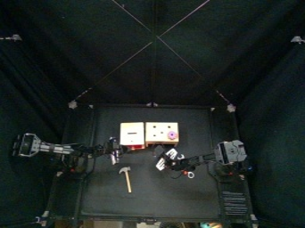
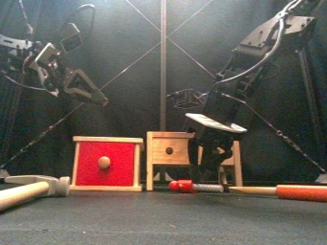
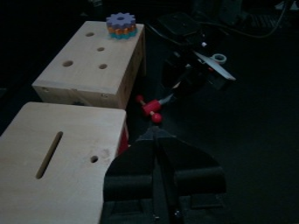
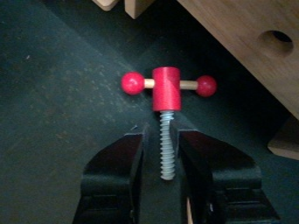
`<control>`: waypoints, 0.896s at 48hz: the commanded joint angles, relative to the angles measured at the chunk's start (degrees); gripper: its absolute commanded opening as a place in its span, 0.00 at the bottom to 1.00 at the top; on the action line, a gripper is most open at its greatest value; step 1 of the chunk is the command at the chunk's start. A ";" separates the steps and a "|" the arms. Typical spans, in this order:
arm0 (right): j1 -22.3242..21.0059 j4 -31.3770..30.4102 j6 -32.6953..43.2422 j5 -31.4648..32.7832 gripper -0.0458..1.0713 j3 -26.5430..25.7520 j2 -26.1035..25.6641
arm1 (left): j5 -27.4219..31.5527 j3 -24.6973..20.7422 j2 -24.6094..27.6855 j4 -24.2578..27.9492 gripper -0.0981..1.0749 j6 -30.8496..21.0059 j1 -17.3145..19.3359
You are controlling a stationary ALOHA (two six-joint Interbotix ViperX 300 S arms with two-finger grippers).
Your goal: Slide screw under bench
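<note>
Black table, curtained pen. A screw with grey thread, red head and red-knobbed crossbar lies by the open right gripper beside the wooden bench. Left gripper is seen closed, empty.

My black bench carries a red-fronted box, a wooden stool, a hammer and a red-headed screw.
</note>
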 commanded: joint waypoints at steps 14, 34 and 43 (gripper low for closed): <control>4.83 -2.29 -4.92 3.16 0.50 -0.79 -1.05 | -0.53 -0.70 -0.09 0.00 0.43 0.00 -0.18; 3.52 -2.72 -8.44 3.60 0.19 -2.99 3.60 | -0.53 -0.35 -0.09 0.00 0.43 0.00 -0.18; 0.53 -2.90 -8.70 2.55 0.19 -3.34 5.10 | -0.53 0.09 -0.09 0.00 0.43 0.00 -0.18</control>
